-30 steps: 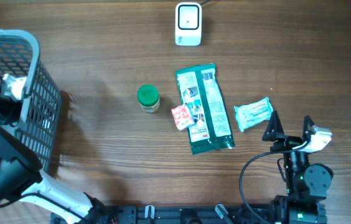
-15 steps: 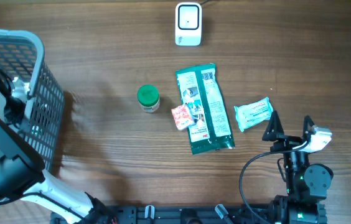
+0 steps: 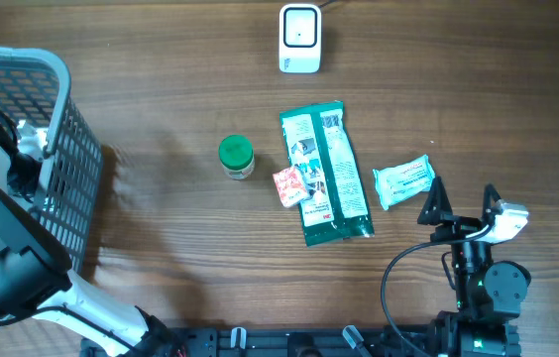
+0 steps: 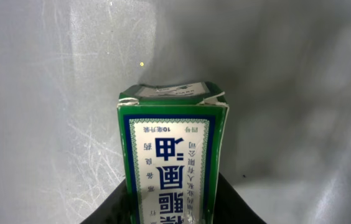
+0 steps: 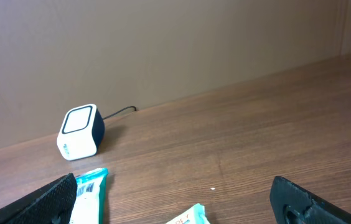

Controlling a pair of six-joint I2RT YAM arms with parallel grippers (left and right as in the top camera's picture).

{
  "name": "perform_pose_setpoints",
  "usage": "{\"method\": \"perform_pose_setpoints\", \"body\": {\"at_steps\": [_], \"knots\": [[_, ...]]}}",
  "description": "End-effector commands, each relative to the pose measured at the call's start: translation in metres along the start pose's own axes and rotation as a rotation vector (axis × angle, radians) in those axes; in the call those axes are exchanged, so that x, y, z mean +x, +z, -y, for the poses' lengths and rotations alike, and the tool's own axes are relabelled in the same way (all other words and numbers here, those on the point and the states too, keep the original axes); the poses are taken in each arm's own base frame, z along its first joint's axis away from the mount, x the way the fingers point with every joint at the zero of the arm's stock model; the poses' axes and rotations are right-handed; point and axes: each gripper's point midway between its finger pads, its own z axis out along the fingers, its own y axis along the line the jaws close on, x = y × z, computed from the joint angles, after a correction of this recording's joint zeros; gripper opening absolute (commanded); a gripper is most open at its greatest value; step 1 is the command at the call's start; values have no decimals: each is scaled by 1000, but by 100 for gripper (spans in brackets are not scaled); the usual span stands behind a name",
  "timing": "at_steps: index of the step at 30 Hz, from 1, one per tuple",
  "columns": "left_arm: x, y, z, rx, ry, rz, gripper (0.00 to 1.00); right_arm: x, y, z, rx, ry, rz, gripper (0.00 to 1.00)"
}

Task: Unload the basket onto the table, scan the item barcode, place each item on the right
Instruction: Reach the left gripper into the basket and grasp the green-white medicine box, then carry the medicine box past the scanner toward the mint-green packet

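Green box (image 4: 172, 143) in grey basket (image 3: 56, 69) at 9 o'clock w/ left claw (image 4: 172, 190) clenched on it. Right claw (image 3: 463, 198) released at 4 o'clock over wood surface (image 3: 161, 248); scanner (image 3: 299, 40) at 12, beige wall (image 5: 163, 37) behind.

A green-and-white carton (image 4: 172, 155) with Chinese lettering and a dented top flap sits clamped in the left gripper (image 4: 172, 208), while the white barcode scanner (image 3: 299, 39) stands near the middle of the far edge of the table (image 3: 161, 248).

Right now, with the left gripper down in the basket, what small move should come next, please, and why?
Probably lift the green box straight up out of the basket: the left gripper pinches it on both sides, and the scanner stands across the table.
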Motion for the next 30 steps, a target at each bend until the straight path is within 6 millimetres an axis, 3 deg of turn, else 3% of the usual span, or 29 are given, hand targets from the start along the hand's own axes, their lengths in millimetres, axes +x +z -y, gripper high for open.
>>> {"method": "perform_pose_setpoints", "body": {"at_steps": [1, 3, 7, 9, 15, 17, 19, 20, 23, 25, 26, 27, 30], "knots": [[-3, 2, -2, -1, -48, 7, 25, -1, 0, 0, 4, 6, 7, 100], [-16, -14, -11, -33, -91, 54, 25, -1, 0, 0, 3, 7, 7, 100], [-40, -68, -27, -103, -180, 193, 17, -1, 0, 0, 4, 7, 7, 100], [-47, -97, -32, -140, -202, 263, 22, -1, 0, 0, 4, 7, 7, 100], [-64, -224, -42, -259, -389, 629, 24, -1, 0, 0, 3, 7, 7, 100], [-72, -274, -25, -175, -451, 816, 27, -1, 0, 0, 4, 7, 7, 100], [-84, -334, 21, 49, -394, 1034, 28, -1, 0, 0, 4, 7, 7, 100], [-86, -365, 58, 185, -276, 1125, 28, -1, 0, 0, 3, 7, 7, 100], [-85, -407, 143, 432, -6, 1212, 29, -1, 0, 0, 4, 7, 7, 100], [-88, -404, 191, 532, 101, 1171, 29, -1, 0, 0, 4, 7, 7, 100], [-88, -395, 225, 589, 188, 1124, 30, -1, 0, 0, 4, 7, 7, 100], [-84, -377, 277, 662, 339, 1042, 30, -1, 0, 0, 4, 7, 7, 100], [-72, -338, 372, 790, 609, 892, 30, -1, 0, 0, 4, 7, 7, 100]]}}
